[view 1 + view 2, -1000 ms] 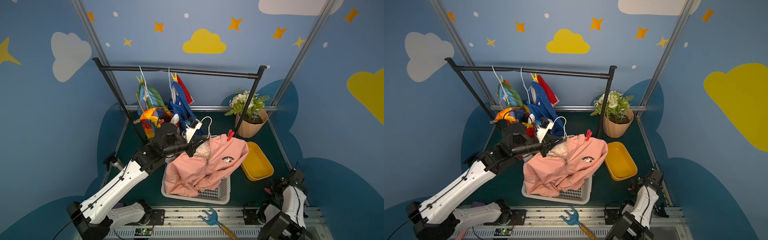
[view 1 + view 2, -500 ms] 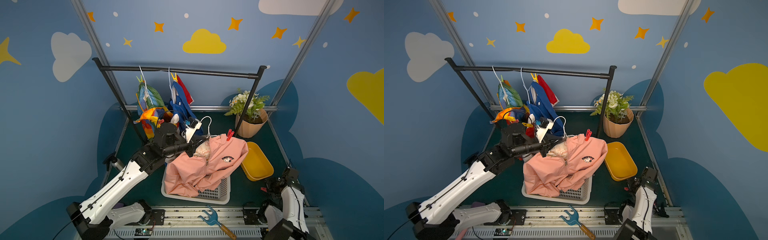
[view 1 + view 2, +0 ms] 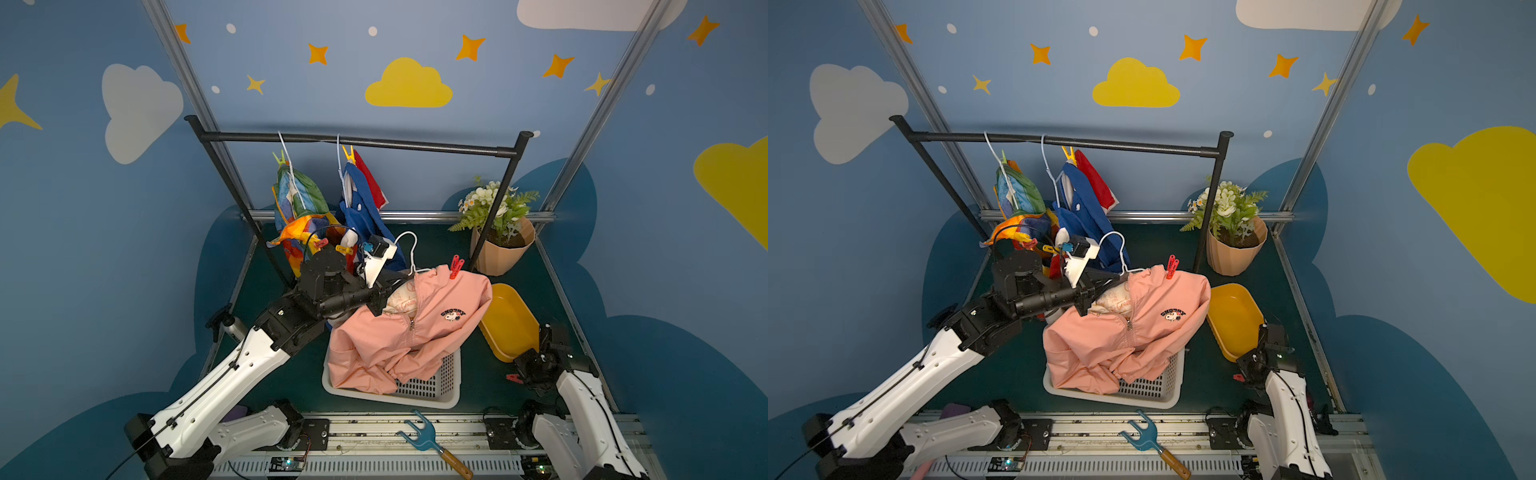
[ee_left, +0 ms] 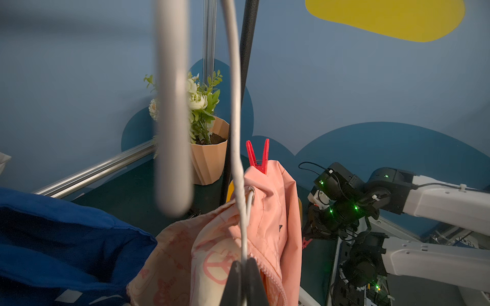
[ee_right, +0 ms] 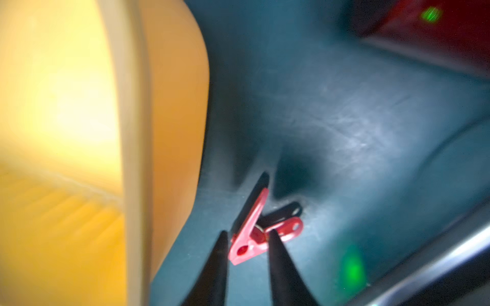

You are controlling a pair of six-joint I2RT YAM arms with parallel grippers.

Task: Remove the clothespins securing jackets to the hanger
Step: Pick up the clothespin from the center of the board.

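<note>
Left jaws clamp hanger (image 4: 235,132); only wrist view shows right jaws parted astride red clothespin (image 5: 249,239).

Left arm (image 3: 232,374) outstretched, left gripper (image 4: 244,262) clamped tight; right arm (image 3: 582,399) folded low, right gripper (image 5: 247,233) narrowly parted

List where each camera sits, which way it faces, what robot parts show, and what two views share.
Top views: high at the front, looking down at the rack and pink jacket; left arm and right arm show.
Left wrist: on the left arm, facing across to the flowerpot; its fingers pinch the white hanger; right arm shows.
Right wrist: faces down at the mat; its fingers straddle a loose clothespin.
Shared: right wrist and top views see the yellow tray.
</note>
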